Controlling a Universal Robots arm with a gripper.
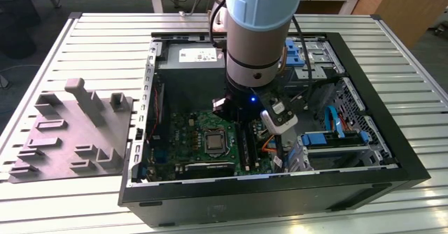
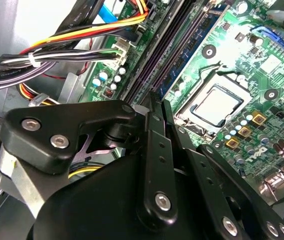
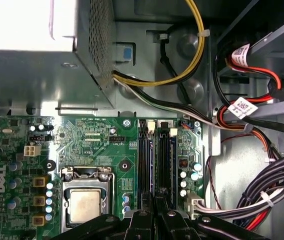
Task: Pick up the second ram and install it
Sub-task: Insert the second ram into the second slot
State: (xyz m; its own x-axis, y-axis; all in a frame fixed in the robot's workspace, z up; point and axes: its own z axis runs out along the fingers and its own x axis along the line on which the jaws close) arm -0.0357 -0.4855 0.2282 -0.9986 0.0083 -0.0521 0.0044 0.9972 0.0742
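End effector (image 2: 161,102) hangs clenched, fingertips all but meeting, just beside the processor socket (image 2: 217,102). Whether it nips anything we cannot tell. Beyond its tips, beside the socket, a blue-green strip stands on edge among the slot rails (image 2: 154,55); we take it for the second ram (image 2: 197,47). We judge it light, stiff, thin and fragile, best held by its long edges, off the chips. Well apart from the socket, the grey tray (image 1: 70,134) rests on the surface (image 1: 392,40).
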